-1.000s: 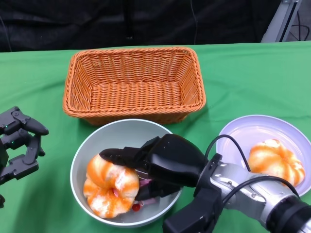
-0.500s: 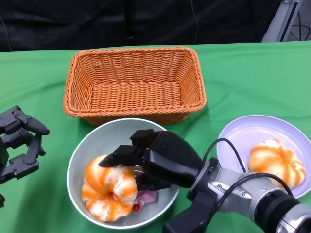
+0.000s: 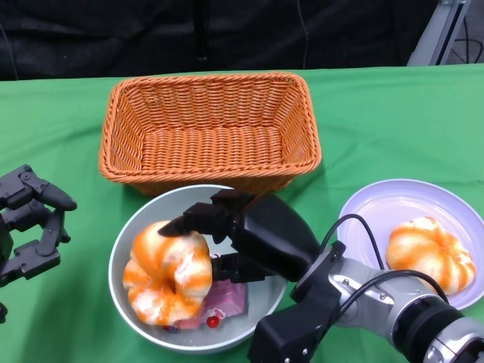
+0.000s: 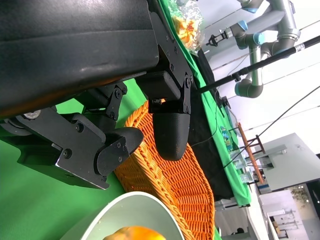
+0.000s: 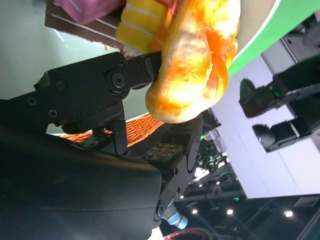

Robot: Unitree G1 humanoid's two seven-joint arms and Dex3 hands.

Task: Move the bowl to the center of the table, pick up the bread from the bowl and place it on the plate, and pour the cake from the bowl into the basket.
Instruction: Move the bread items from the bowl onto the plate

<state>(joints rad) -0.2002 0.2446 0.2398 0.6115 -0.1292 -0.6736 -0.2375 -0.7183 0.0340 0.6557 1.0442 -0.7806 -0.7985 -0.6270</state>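
The grey bowl (image 3: 168, 206) sits in front of the basket (image 3: 210, 132). My right hand (image 3: 261, 238) reaches into it and grips an orange-and-white bread (image 3: 168, 272), tilted up off the bowl's floor. The right wrist view shows the bread (image 5: 195, 60) pinched between the black fingers (image 5: 90, 95). A pink cake slice (image 3: 227, 299) with a red berry lies in the bowl under the hand. Another bread (image 3: 429, 253) lies on the white plate (image 3: 386, 208) at the right. My left hand (image 3: 30, 223) is at the left edge above the green cloth, fingers apart and empty.
The orange wicker basket stands empty just behind the bowl, almost touching its rim. In the left wrist view the basket (image 4: 175, 185) and the bowl's rim (image 4: 130, 210) lie close beyond my left hand. Green cloth covers the table.
My right hand has closed on the bread and raised it a little, tipping it upright. The pink cake beneath now shows more. The left hand has stayed still.
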